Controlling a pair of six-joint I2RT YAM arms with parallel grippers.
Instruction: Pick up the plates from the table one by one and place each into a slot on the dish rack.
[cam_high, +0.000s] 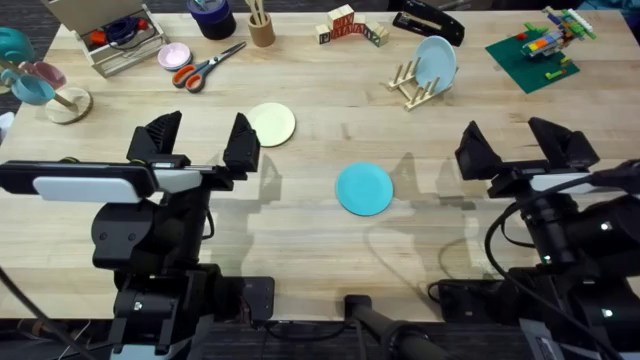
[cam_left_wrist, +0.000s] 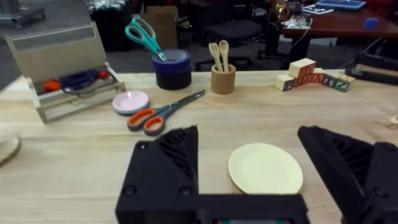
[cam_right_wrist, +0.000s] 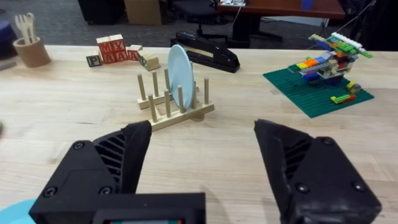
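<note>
Both plates lie flat on the worktop, none picked yet. Landmark: the dish rack, far side, right of centre, already holding a pale sky-blue plate upright in one slot, which isn't yours to move.

Cream plate: well to the left of the rack, a bit nearer you. Turquoise plate: nearer you than the rack and slightly left of it, about mid-worktop.

Your left claw has its fingers wide apart, empty, hanging just beside the cream plate. In the left wrist view that plate sits just ahead of the claw, between the two fingers and a little toward the right one. So the left arm is clearly the closer one for cream; it's a short push forward and down. The plate is round, so no long axis to line up with; you only need a rim bite.

Your right claw is also spread wide and empty, on the right of the rack and nearer you. In its wrist view the rack is straight ahead of the claw, and the turquoise plate's edge pokes in at the corner, off to its left side.

My call: the left arm takes cream first. Watch the thin rim; flat plastic may slide on the wood.
</note>
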